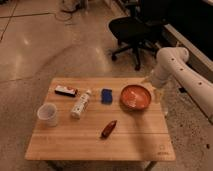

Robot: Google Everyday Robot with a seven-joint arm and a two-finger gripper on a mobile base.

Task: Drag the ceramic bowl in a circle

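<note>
Our claw (157,93) hangs wide open, gripping nothing; whether it touches the bowl (135,96), we can't tell.

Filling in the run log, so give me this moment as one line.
gripper: open, toward camera-right | ceramic bowl: upright on table | contact: cannot tell

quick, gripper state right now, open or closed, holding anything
gripper: open, cannot tell if it touches the wide orange-red ceramic bowl, holding nothing that shows
</note>
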